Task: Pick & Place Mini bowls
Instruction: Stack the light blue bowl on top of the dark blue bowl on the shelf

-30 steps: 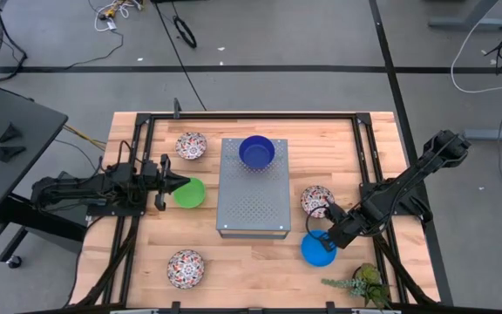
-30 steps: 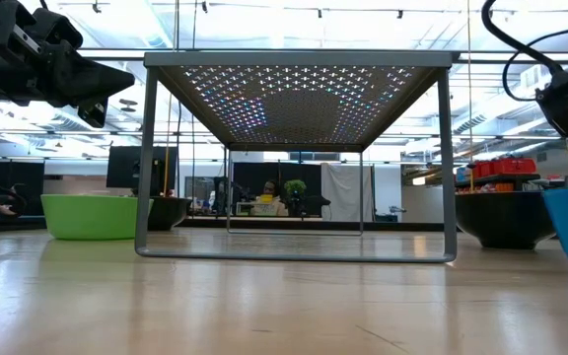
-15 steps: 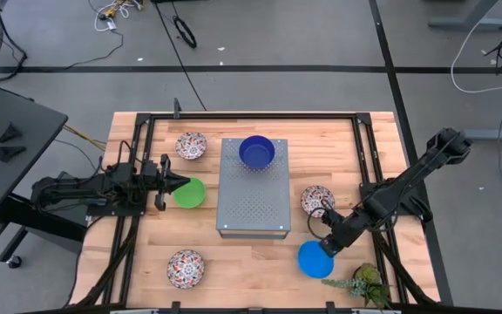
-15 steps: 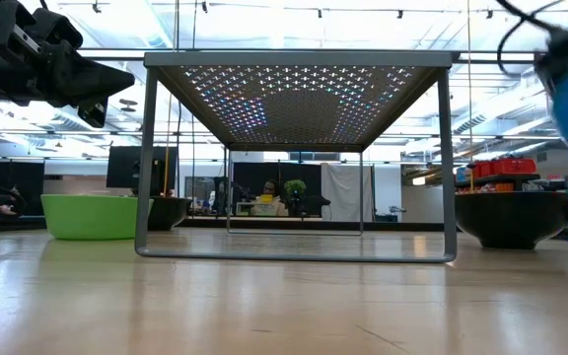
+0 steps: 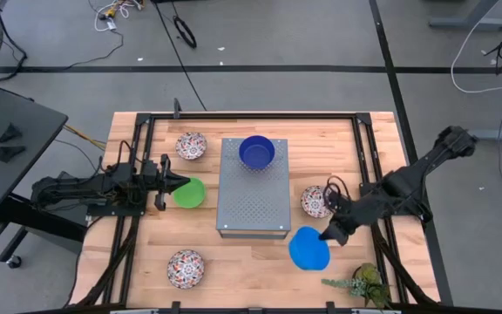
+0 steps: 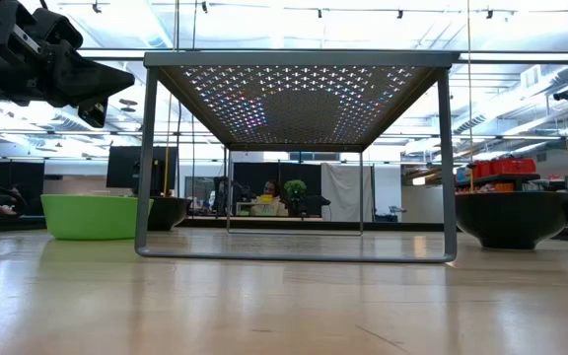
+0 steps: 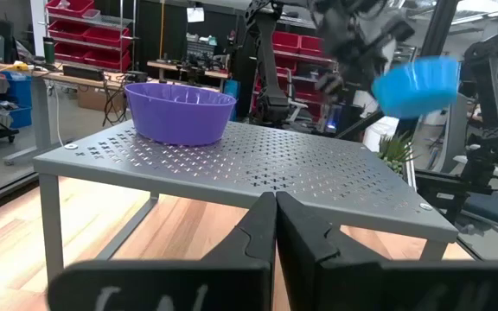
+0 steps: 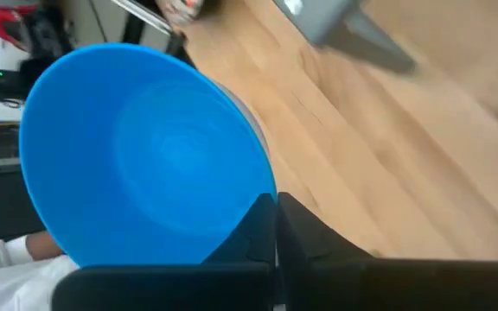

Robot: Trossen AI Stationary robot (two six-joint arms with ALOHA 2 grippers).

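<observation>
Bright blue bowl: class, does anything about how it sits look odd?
Yes. The bright blue bowl is off the table, pinched by its rim in the right end effector and tilted, near the perforated metal box.

Bright blue bowl [image 5: 308,249] near right. Navy bowl [image 5: 256,152] on grey perforated metal box [image 5: 253,194]. Green bowl [image 5: 190,193] left of box. White bowls with red-and-dark floral pattern: far left [image 5: 191,146], near left [image 5: 186,268], right [image 5: 315,201]. Light wood table [image 5: 251,270], black frame. Arms dark.
</observation>
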